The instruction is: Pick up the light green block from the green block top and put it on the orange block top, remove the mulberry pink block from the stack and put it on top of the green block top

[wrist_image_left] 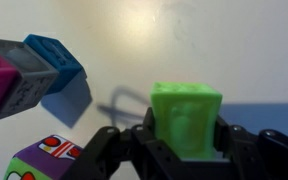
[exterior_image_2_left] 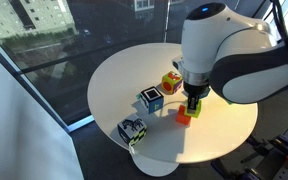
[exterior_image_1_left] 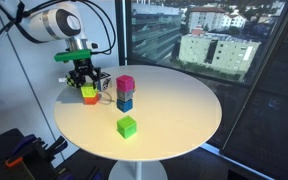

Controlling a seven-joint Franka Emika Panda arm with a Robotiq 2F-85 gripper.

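My gripper (wrist_image_left: 184, 138) is shut on the light green block (wrist_image_left: 186, 112), which sits between the fingers. In an exterior view the gripper (exterior_image_1_left: 84, 80) holds this block (exterior_image_1_left: 87, 90) right over the orange block (exterior_image_1_left: 91, 99); I cannot tell whether they touch. In the other exterior view the gripper (exterior_image_2_left: 192, 104) is just above the orange block (exterior_image_2_left: 183, 118). The stack (exterior_image_1_left: 125, 93) stands mid-table, with the mulberry pink block (exterior_image_1_left: 125, 83) on top and a blue cube (exterior_image_1_left: 125, 103) at the bottom. It also shows in the wrist view (wrist_image_left: 24, 75). The green block (exterior_image_1_left: 127, 126) sits alone near the table's front.
A black-and-white cube (exterior_image_1_left: 103, 85) stands close beside the gripper and shows again in the other exterior view (exterior_image_2_left: 152, 98). A multicoloured cube (exterior_image_2_left: 132, 131) sits near the round white table's edge (exterior_image_2_left: 104, 95), and a red-yellow cube (exterior_image_2_left: 171, 82) lies behind the gripper. Windows surround the table.
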